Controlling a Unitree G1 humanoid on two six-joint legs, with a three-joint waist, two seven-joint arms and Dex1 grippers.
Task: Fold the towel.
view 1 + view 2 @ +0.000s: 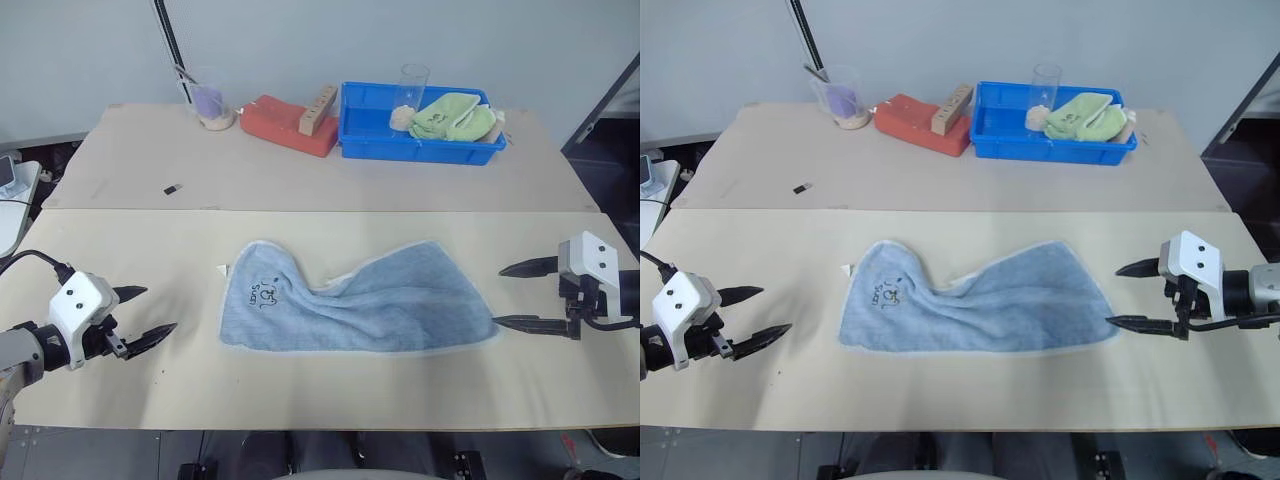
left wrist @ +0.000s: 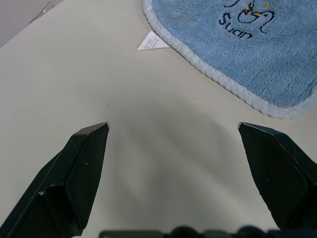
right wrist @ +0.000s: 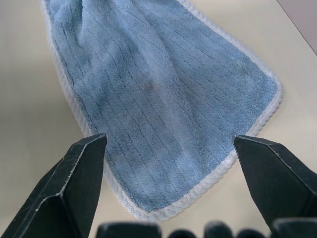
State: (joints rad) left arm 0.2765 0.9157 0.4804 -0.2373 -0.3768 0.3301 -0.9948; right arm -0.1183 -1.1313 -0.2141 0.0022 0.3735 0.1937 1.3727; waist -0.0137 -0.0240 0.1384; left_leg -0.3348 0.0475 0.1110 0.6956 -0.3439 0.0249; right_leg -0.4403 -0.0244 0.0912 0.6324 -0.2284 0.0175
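Observation:
The light blue towel (image 1: 350, 300) lies rumpled in the middle of the near table, its dark embroidered logo (image 1: 264, 293) on the left part and a white label (image 2: 152, 41) sticking out at its left edge. My left gripper (image 1: 140, 314) hovers open over bare table to the left of the towel, apart from it. My right gripper (image 1: 523, 295) is open just off the towel's right end, with the towel's whitish hem (image 3: 208, 181) lying between and beyond its fingers. Neither gripper holds anything.
On the far table stand a blue bin (image 1: 370, 135) with a lime-green cloth (image 1: 455, 117) and a clear cup (image 1: 408, 97), a red block (image 1: 285, 124) with a wooden piece (image 1: 317, 109), and a cup with purple contents (image 1: 209, 100). A small dark item (image 1: 173, 188) lies there too.

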